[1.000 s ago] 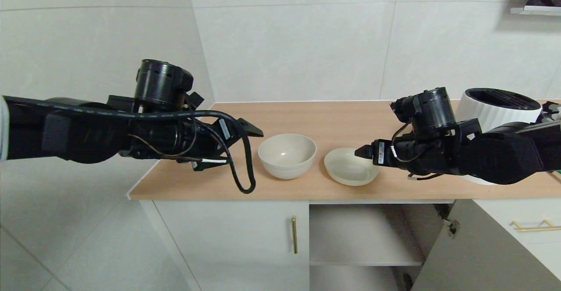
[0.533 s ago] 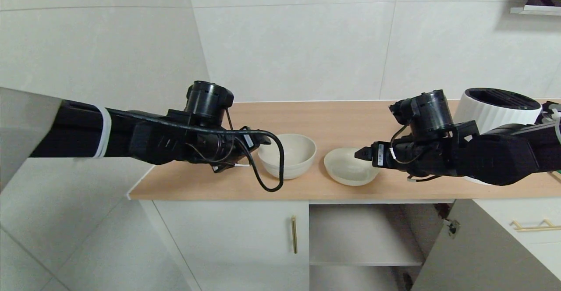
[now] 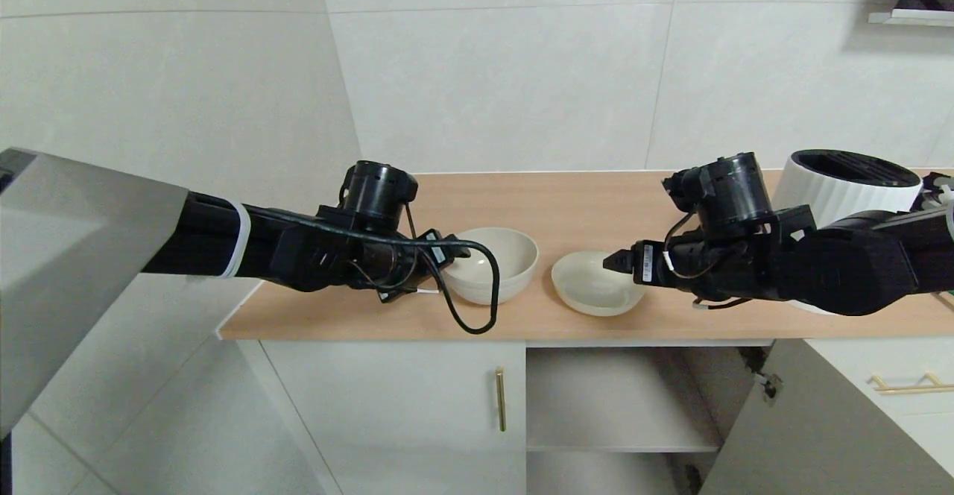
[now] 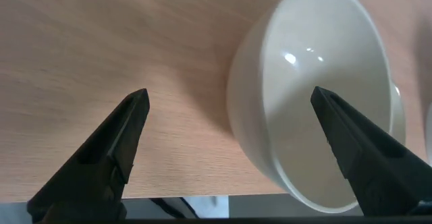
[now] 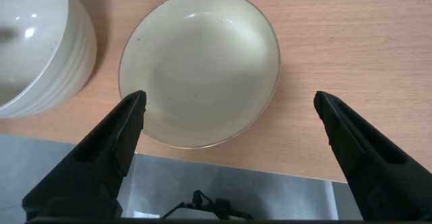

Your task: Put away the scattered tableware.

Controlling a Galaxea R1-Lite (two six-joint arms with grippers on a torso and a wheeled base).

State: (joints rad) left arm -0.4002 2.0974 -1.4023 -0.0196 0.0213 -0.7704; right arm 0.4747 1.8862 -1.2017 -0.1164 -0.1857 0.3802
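Cream-white on the surface (image 3: pixel 566 204) mid-frame, the deep bowl (image 3: pixel 488 264) is straddled at its left rim by the left jaws, the shallow bowl (image 3: pixel 596 286) overhung by the right jaws, both pairs released; grasping is judged in hand, closure next.

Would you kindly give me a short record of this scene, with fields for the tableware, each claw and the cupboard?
deep bowl: upright on the counter, left of the dish
shallow dish: on the counter, apart from the bowl
left claw: open, one finger over the bowl's inside, one outside it
right claw: open, spanning the dish
cupboard: open below the counter, shelf visible
white ribbed container: counter's right end
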